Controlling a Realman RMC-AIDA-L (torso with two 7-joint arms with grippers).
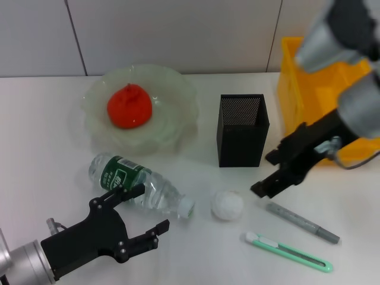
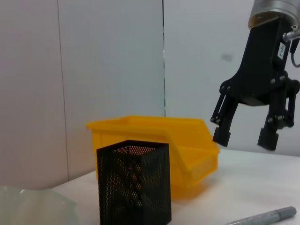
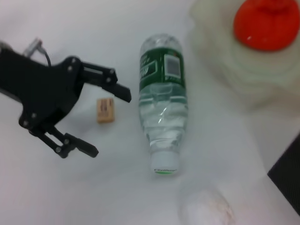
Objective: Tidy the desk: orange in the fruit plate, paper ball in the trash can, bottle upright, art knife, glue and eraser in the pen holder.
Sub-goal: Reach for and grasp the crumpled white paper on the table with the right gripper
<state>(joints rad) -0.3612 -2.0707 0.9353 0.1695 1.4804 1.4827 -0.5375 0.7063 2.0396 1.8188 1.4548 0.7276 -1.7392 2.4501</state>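
The orange (image 1: 129,105) lies in the pale green fruit plate (image 1: 178,89). The clear bottle (image 1: 139,185) with a green label lies on its side, cap toward the white paper ball (image 1: 227,205). My left gripper (image 1: 153,208) is open just in front of the bottle. In the right wrist view it (image 3: 107,123) hovers beside the tan eraser (image 3: 105,110), which is hidden in the head view. My right gripper (image 1: 265,174) is open and empty, above the table right of the black mesh pen holder (image 1: 242,130). A grey pen-shaped stick (image 1: 303,222) and the green art knife (image 1: 289,252) lie at the front right.
A yellow bin (image 1: 314,89) stands at the back right, behind my right arm. The left wrist view shows the pen holder (image 2: 133,185), the bin (image 2: 187,140) and my right gripper (image 2: 243,138) hanging above the table. A grey wall runs along the table's back edge.
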